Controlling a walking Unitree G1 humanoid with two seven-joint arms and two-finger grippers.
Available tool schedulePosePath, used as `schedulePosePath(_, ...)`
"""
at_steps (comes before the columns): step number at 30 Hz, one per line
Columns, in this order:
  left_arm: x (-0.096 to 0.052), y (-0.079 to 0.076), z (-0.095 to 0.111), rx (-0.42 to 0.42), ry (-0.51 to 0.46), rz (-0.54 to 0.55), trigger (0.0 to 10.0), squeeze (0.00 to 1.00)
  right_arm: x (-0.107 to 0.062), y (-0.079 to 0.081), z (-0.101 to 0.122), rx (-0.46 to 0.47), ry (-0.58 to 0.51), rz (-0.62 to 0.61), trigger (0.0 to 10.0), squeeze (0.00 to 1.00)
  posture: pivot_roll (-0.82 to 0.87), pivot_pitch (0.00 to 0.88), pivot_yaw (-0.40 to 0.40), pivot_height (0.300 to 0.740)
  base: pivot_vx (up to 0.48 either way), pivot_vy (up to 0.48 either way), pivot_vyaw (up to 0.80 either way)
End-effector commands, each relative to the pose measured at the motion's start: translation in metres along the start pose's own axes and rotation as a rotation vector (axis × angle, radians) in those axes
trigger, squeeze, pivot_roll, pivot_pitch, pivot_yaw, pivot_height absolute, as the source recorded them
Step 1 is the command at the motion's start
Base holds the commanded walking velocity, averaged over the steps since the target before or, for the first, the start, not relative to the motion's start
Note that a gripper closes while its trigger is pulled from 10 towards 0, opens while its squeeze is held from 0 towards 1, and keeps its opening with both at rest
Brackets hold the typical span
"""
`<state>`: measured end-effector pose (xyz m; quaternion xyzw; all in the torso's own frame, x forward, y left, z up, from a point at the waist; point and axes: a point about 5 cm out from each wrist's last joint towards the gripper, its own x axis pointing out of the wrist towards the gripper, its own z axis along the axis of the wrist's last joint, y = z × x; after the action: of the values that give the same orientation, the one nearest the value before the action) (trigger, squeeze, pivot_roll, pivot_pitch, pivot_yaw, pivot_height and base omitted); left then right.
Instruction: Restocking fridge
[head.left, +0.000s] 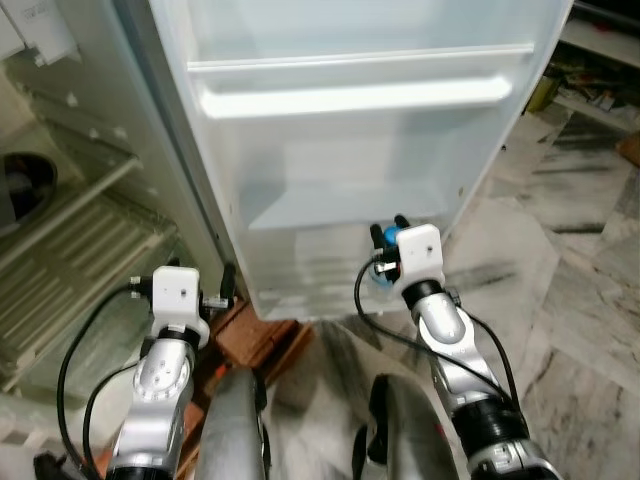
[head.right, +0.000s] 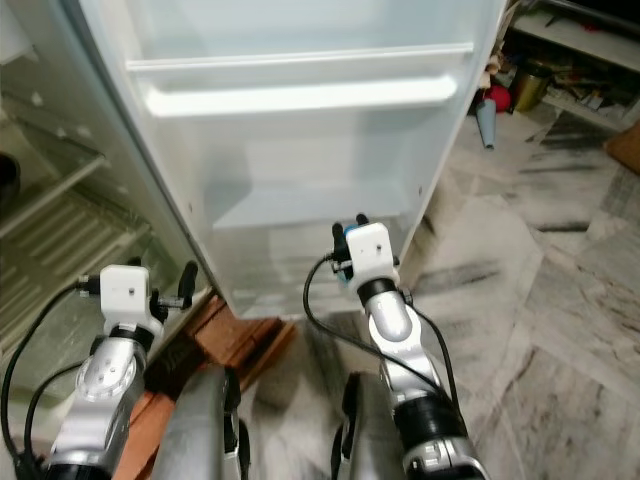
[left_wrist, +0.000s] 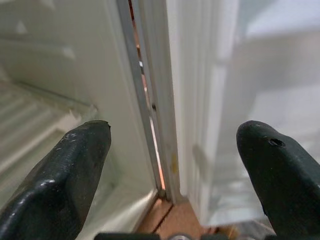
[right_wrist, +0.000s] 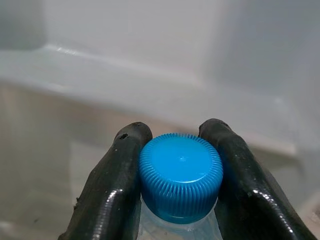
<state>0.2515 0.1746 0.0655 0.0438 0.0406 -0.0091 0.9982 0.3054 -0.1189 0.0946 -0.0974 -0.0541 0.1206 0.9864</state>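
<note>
Bottle (right_wrist: 180, 220): clear, with a ribbed blue cap (right_wrist: 181, 176) pinched between the two black fingers (right_wrist: 112, 190) of the right gripper (head.left: 388, 236), at the open fridge door's (head.left: 360, 150) lower shelf.
Right arm: reached forward, wrist raised toward the door.
Left gripper (left_wrist: 175, 165): fingers spread wide, holding nothing, aimed at the door's hinge edge.

Door shelf (head.left: 350, 215) open ahead; door rail (head.left: 355, 97) above.
</note>
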Motion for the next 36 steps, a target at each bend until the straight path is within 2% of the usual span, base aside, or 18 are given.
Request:
schedulePosePath(1,-0.002,0.000,0.002,-0.001,-0.002,0.000,10.0,0.00,0.005,0.000,0.007,-0.014,-0.037,0.012,10.0,0.00,0.12,0.137,0.014,0.572,0.000,0.000,0.00)
schedulePosePath(7,-0.004,0.004,0.008,0.000,-0.029,0.026,10.0,0.00,0.016,0.003,0.017,-0.085,-0.099,0.051,10.0,0.00,0.12,0.151,0.022,0.572,0.000,0.000,0.00)
schedulePosePath(9,-0.004,0.003,0.010,0.002,-0.035,0.025,10.0,0.00,0.024,0.002,0.022,-0.109,-0.121,0.055,10.0,0.00,0.13,0.161,0.028,0.572,0.000,0.000,0.00)
schedulePosePath(11,-0.004,0.003,0.011,0.003,-0.037,0.025,10.0,0.00,0.026,0.002,0.024,-0.113,-0.126,0.054,10.0,0.00,0.13,0.165,0.033,0.572,0.000,0.000,0.00)
schedulePosePath(14,-0.006,0.004,0.015,0.013,-0.043,0.018,10.0,0.00,0.043,-0.002,0.035,-0.126,-0.157,0.044,10.0,0.00,0.15,0.183,0.047,0.572,0.000,0.000,0.00)
schedulePosePath(21,-0.014,0.006,0.017,0.031,-0.037,0.004,10.0,0.00,0.060,0.001,0.054,-0.130,-0.222,0.046,10.0,0.00,0.18,0.219,0.068,0.572,0.000,0.000,0.00)
schedulePosePath(24,-0.017,0.006,0.018,0.034,-0.035,0.002,10.0,0.00,0.066,0.001,0.065,-0.138,-0.263,0.037,10.0,0.00,0.19,0.232,0.071,0.572,0.000,0.000,0.00)
schedulePosePath(25,-0.019,0.006,0.020,0.035,-0.034,0.001,10.0,0.00,0.071,-0.002,0.080,-0.152,-0.322,0.026,10.0,0.00,0.20,0.243,0.075,0.572,0.000,0.000,0.00)
schedulePosePath(26,-0.019,0.006,0.020,0.035,-0.034,0.001,10.0,0.00,0.071,-0.002,0.080,-0.152,-0.322,0.026,10.0,0.00,0.20,0.243,0.075,0.572,0.000,0.000,0.00)
schedulePosePath(29,-0.024,0.007,0.020,0.043,-0.025,-0.006,10.0,0.00,0.080,-0.006,0.109,-0.143,-0.412,0.006,10.0,0.00,0.20,0.253,0.078,0.572,0.000,0.000,0.00)
schedulePosePath(32,-0.025,0.009,0.019,0.047,-0.015,-0.005,10.0,0.00,0.081,-0.006,0.111,-0.161,-0.426,0.010,10.0,0.00,0.20,0.251,0.077,0.572,0.000,0.000,0.00)
schedulePosePath(36,-0.024,0.009,0.020,0.047,-0.011,-0.004,10.0,0.00,0.080,-0.008,0.093,-0.187,-0.358,0.012,10.0,0.00,0.21,0.258,0.077,0.572,0.000,0.000,0.00)
